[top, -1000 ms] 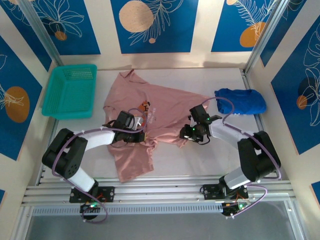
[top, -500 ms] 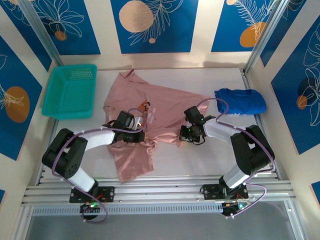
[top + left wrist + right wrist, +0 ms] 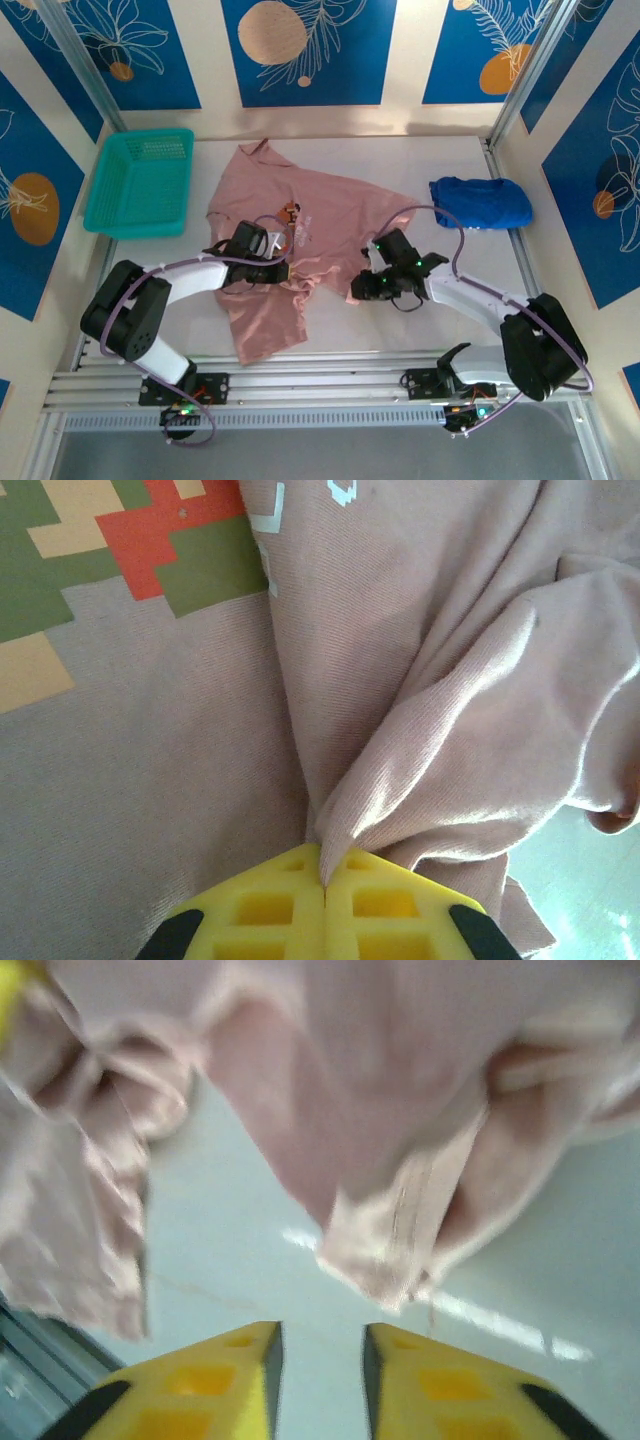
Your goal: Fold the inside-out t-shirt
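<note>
The inside-out t-shirt (image 3: 300, 225) is salmon pink and lies crumpled across the middle of the table. A blocky red, green and yellow print (image 3: 130, 550) shows on its cloth. My left gripper (image 3: 283, 270) rests on the shirt's middle, shut on a raised fold (image 3: 400, 780) pinched between its yellow fingers (image 3: 270, 910). My right gripper (image 3: 362, 290) hovers low over bare table just off the shirt's near right edge. Its jaws are open with nothing between them. A hemmed corner of the shirt (image 3: 395, 1250) hangs just ahead of my right gripper (image 3: 320, 1340).
A teal basket (image 3: 140, 182) stands at the far left. A royal-blue garment (image 3: 482, 203) lies bunched at the far right. Metal rails (image 3: 320, 385) run along the near edge, with bare white table (image 3: 400, 335) between them and the shirt.
My right gripper pulled back slightly toward the near left off the shirt's edge, closing and then opening again, and its arm swung outward. The left gripper has kept its grip in place.
</note>
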Robot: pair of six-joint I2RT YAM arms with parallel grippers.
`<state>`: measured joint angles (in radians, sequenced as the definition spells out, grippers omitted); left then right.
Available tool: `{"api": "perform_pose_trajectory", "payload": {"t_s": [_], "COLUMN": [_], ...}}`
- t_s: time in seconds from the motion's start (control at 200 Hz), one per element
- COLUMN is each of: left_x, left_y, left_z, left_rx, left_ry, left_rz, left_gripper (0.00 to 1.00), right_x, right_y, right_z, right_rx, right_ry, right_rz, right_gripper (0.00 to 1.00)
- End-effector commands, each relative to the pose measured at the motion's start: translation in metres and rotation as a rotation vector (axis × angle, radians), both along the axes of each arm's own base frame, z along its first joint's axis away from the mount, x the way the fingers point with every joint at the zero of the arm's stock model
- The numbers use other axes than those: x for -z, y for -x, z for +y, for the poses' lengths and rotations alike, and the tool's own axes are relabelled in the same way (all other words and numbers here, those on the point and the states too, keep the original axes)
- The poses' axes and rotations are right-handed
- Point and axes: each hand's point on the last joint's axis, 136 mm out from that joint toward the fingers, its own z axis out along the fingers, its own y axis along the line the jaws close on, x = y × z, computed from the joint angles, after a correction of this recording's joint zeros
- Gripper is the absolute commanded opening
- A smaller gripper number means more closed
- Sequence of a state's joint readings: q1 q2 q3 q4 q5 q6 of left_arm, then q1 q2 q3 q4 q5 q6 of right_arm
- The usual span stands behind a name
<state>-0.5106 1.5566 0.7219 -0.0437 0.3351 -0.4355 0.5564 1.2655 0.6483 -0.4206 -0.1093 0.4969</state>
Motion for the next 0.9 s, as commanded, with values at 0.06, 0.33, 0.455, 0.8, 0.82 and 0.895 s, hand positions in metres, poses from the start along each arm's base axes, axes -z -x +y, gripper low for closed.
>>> {"api": "perform_pose_trajectory", "payload": {"t_s": [0.06, 0.33, 0.455, 0.8, 0.82, 0.895], "left_x": [-0.001, -0.002, -0.002, -0.002, -0.002, -0.002], "left_y": [0.001, 0.001, 0.002, 0.001, 0.002, 0.002], "left_z": [0.007, 0.006, 0.006, 0.005, 0.005, 0.005], "left_rx": [0.004, 0.008, 0.009, 0.016, 0.016, 0.017], "left_ry": [-0.021, -0.02, -0.02, -0.012, -0.012, -0.01], "left_rz": [-0.007, -0.006, -0.009, -0.009, -0.008, -0.007], "left_gripper": [0.0, 0.0, 0.0, 0.0, 0.0, 0.0], "right_x": [-0.012, -0.016, -0.015, 0.005, 0.005, 0.006], "right_y": [-0.007, -0.046, -0.053, -0.061, -0.062, -0.064], "right_z": [-0.015, -0.009, -0.003, -0.01, -0.01, -0.01], "right_rx": [0.065, 0.148, 0.144, 0.23, 0.23, 0.233], "right_ry": [-0.026, -0.037, 0.004, 0.19, 0.196, 0.217], "right_rz": [-0.011, -0.032, -0.042, -0.006, -0.008, -0.015], "right_gripper": [0.37, 0.4, 0.42, 0.41, 0.39, 0.3]}}
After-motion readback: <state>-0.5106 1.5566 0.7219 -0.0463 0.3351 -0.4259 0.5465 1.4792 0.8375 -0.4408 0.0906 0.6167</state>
